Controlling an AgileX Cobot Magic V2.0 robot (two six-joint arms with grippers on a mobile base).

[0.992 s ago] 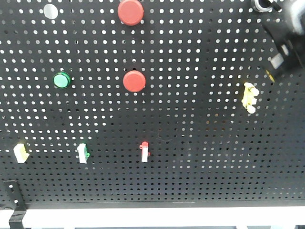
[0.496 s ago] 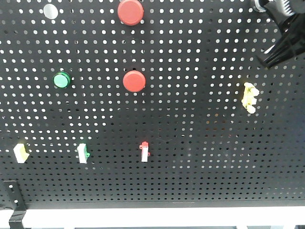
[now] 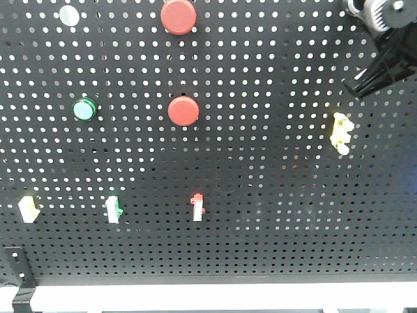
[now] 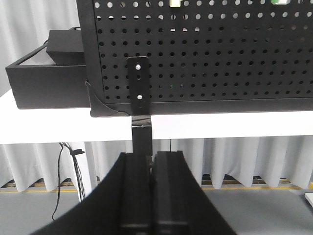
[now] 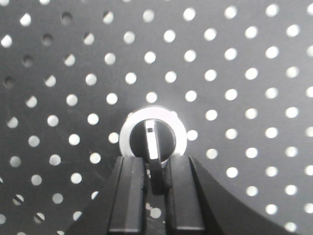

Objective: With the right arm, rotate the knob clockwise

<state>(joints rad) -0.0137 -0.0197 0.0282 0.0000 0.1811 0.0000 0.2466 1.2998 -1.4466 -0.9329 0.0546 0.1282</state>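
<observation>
The right arm (image 3: 384, 62) reaches in at the board's (image 3: 260, 163) one o'clock corner. The right gripper (image 5: 155, 171) faces the knob (image 5: 154, 133), jaws narrowed onto its dark middle, seemingly gripping. The left gripper (image 4: 151, 169) sits below at six o'clock, jaws pressed together and empty.

On the black perforated metal panel (image 3: 260, 248) an upper red round button (image 3: 178, 15) sits above a lower red round button (image 3: 184, 111), with a green round button (image 3: 84, 109) left of the lower one and a flat silver-grey disc (image 3: 68, 15) at top left
</observation>
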